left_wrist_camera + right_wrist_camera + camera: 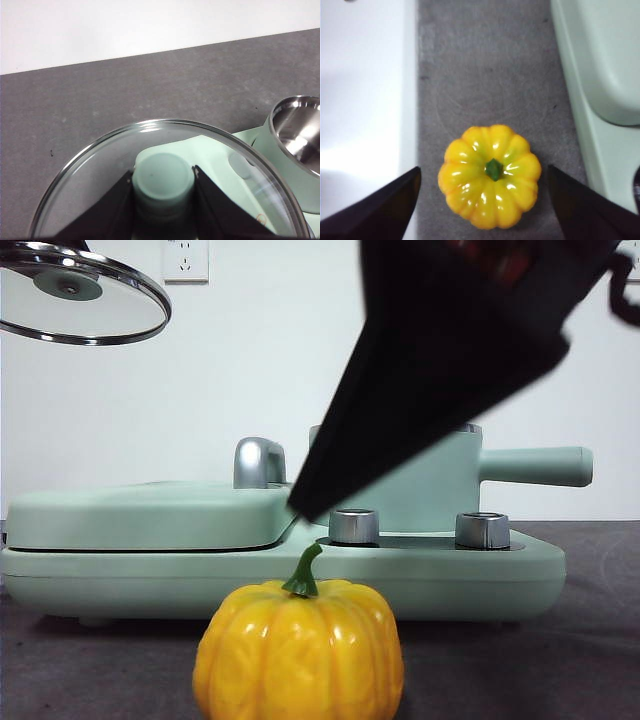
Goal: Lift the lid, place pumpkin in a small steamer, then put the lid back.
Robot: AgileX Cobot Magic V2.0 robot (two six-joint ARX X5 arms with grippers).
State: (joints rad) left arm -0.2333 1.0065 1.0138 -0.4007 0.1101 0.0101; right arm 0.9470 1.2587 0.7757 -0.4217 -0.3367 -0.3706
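Note:
The lid (85,295) hangs high at the left, clear of the pot. My left gripper (164,187) is shut on its mint-green knob (164,175), with the glass (90,170) spread around the jaws. The small steamer (445,485) stands uncovered at the back right, its steel inside (300,127) showing. The yellow pumpkin (300,652) sits upright on the grey mat at the front. My right gripper (484,172) hovers open above the pumpkin (490,176), one jaw on each side, not touching it. The right arm (440,370) comes down dark from the upper right.
A wide mint-green griddle unit (150,515) with a steel hinge (258,462) and two steel knobs (354,526) fills the middle behind the pumpkin. The steamer's long handle (535,466) points right. A white surface (365,100) borders the mat.

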